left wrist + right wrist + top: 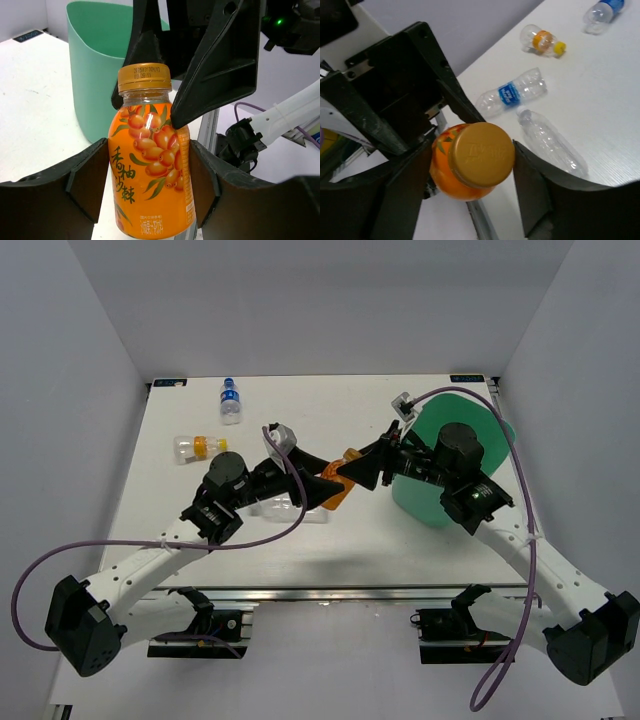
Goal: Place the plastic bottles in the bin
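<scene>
Top view, orange bottle [338, 498]: dead centre of the frame, caught between two black grippers meeting nose to nose, just left of the bin and outside it.
Top view, left gripper [322, 487]: reaching in from the lower left, wrapped onto the bottle.
Top view, right gripper [355, 468]: coming in from the right, across the bin's front. From up here I can't tell how its jaws stand.
Top view, bin [503, 435]: mint green, right of centre, half hidden under the right arm.
Top view, table [400, 550]: white. The blue-capped bottle [230, 400] lies at upper left, with the orange-band bottle [195, 447] just below it.
Left wrist view, orange bottle: upright, filling the middle, gold cap on top, berry label facing us.
Left wrist view, left jaws: pads pressed on both flanks of the bottle, so they're clamped on it.
Left wrist view, right jaws: two black fingers [220, 60] drop from the top of the frame and straddle the cap. One touches the shoulder, but gripping or merely around it, I can't tell.
Left wrist view, bin: upper left, behind the bottle.
Right wrist view, orange bottle: cap seen from above, lower centre.
Right wrist view, right jaws: one finger on each side of the cap, close in. No clear squeeze to be seen, so I can't call it.
Right wrist view, loose bottles: the blue-label bottle [512, 92] and the plain clear bottle [552, 145] lie on the table right of centre. The orange-band and blue-capped bottles are at upper right.
</scene>
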